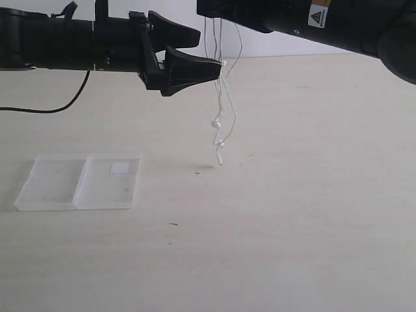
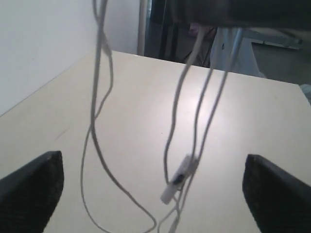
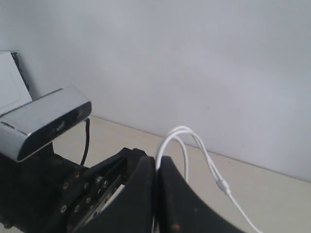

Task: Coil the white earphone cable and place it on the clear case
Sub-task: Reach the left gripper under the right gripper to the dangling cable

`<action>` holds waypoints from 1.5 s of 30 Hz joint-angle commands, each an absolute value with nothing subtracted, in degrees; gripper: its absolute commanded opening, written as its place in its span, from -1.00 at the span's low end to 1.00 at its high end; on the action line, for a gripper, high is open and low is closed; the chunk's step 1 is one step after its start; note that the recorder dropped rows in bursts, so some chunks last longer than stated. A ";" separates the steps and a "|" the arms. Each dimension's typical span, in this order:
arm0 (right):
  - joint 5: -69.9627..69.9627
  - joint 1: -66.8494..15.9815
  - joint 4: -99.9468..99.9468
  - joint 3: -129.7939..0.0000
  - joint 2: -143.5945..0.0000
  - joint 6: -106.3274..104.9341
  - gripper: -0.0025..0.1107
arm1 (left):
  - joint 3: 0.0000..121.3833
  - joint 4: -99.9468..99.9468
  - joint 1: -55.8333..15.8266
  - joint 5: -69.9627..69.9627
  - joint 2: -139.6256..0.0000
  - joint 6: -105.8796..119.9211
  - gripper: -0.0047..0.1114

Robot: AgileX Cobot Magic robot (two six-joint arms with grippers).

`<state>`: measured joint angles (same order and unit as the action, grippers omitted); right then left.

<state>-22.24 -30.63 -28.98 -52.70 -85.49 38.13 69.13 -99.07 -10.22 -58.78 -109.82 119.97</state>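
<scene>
Exterior view: clear case (image 1: 78, 182) on seemingly wooden table (image 1: 292, 247), white wall (image 1: 273, 45) behind.

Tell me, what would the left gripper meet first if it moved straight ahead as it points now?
Probably the white earphone cable, hanging just ahead of the open left gripper; the exact depth is unclear.

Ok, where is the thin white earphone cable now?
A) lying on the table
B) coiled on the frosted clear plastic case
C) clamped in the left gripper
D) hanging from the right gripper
D: the white earphone cable dangles from the shut right gripper; the left gripper stands open.
</scene>
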 commanded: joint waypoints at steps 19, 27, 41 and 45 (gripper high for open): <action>-23.86 -30.64 -30.77 -53.10 -85.50 37.65 -0.96 | 77.21 -99.95 -14.22 -56.09 -118.19 120.18 0.72; -23.86 -30.64 -32.50 -53.10 -85.50 40.57 -0.96 | 79.28 -99.95 -14.22 -57.06 -118.55 120.18 0.72; -27.44 -30.64 -37.57 -53.10 -85.50 46.82 -0.96 | 79.30 -99.95 -15.96 -57.06 -118.55 120.18 0.72; -26.61 -30.64 -39.32 -53.10 -85.50 46.72 -0.96 | 79.30 -99.95 -16.00 -57.06 -118.55 120.18 0.72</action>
